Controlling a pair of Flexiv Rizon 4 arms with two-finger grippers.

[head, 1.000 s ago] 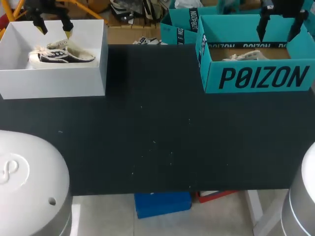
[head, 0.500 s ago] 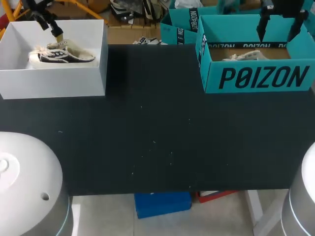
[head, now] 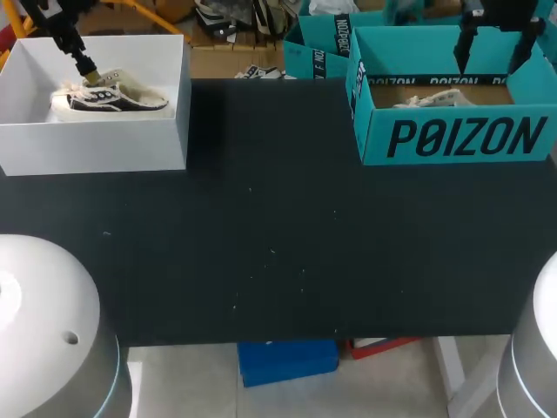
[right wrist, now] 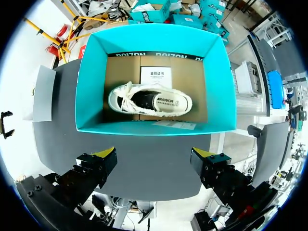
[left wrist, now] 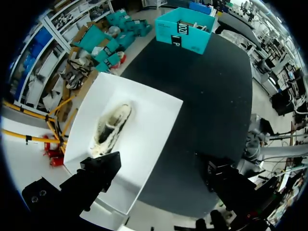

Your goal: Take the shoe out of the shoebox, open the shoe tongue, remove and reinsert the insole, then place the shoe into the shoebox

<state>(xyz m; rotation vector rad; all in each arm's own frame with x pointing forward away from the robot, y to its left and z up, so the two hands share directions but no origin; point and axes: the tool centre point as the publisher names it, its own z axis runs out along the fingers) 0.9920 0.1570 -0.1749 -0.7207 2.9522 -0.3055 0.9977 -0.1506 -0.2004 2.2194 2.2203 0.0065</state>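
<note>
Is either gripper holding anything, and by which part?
Nothing is held. The left gripper is open above the black-and-white shoe in the white box; the right gripper is open above the cream shoe in the teal box.

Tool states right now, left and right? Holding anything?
Left tool: open, holding nothing, over the white box.
Right tool: open, holding nothing, over the teal box.

The left tool [head: 84, 65] has turned and stayed at about the same height over the white box [head: 104, 148].
</note>
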